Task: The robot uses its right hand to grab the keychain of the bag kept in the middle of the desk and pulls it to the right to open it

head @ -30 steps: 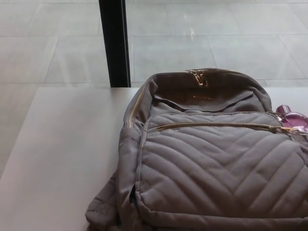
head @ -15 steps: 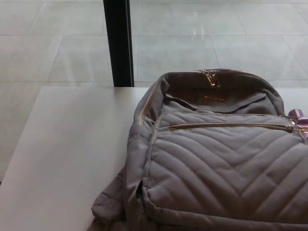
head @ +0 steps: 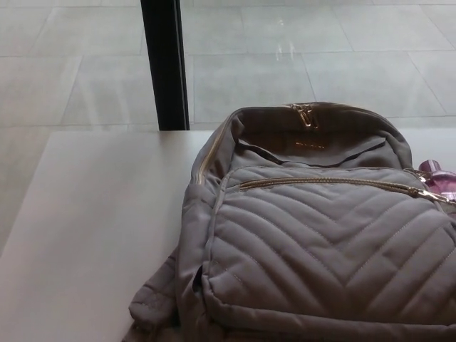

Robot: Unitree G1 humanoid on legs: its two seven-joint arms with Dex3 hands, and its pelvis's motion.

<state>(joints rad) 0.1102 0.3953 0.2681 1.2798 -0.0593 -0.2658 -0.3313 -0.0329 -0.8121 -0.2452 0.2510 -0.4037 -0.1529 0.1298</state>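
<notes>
A grey-brown quilted backpack (head: 320,242) lies on the white desk (head: 92,228), filling the right half of the head view. Its front pocket has a gold zipper (head: 328,183) running left to right, with the pull at the right end (head: 422,192). A pink-purple keychain (head: 442,178) pokes out beside that pull at the picture's right edge, partly cut off. A second gold zipper pull (head: 305,114) sits at the top of the bag. Neither of my hands shows.
A black vertical post (head: 165,64) stands behind the desk's far edge, left of the bag. Grey tiled floor (head: 299,57) lies beyond. The desk's left half is bare white surface.
The whole picture has shifted slightly, right and then back left, so the camera has moved. The bag and keychain have shifted slightly right on the desk.
</notes>
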